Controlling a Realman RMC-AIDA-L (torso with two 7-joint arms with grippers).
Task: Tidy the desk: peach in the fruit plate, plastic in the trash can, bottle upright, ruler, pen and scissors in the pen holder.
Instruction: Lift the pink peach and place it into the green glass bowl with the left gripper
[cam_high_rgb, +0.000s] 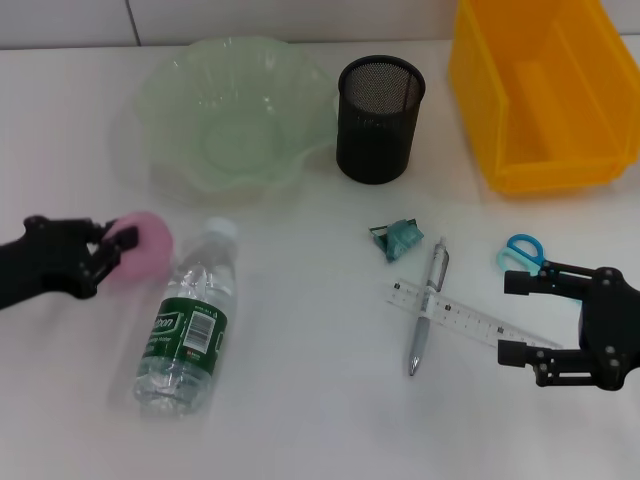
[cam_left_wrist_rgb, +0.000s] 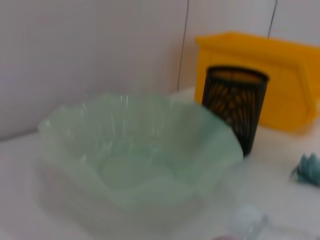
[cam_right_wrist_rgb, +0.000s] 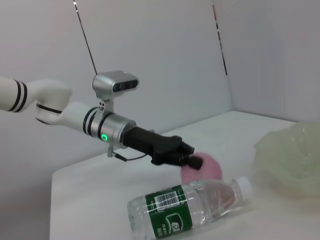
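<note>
Bottle lies beside the peach the left gripper clamps; right gripper wide

Pink round peach partly hidden behind black left gripper. Blue-handled scissors mostly covered by black right gripper; only handle loops seen. Yellow plastic bin cut off at upper right edge. Clear plastic bottle blurred, cut off in left wrist view.
</note>
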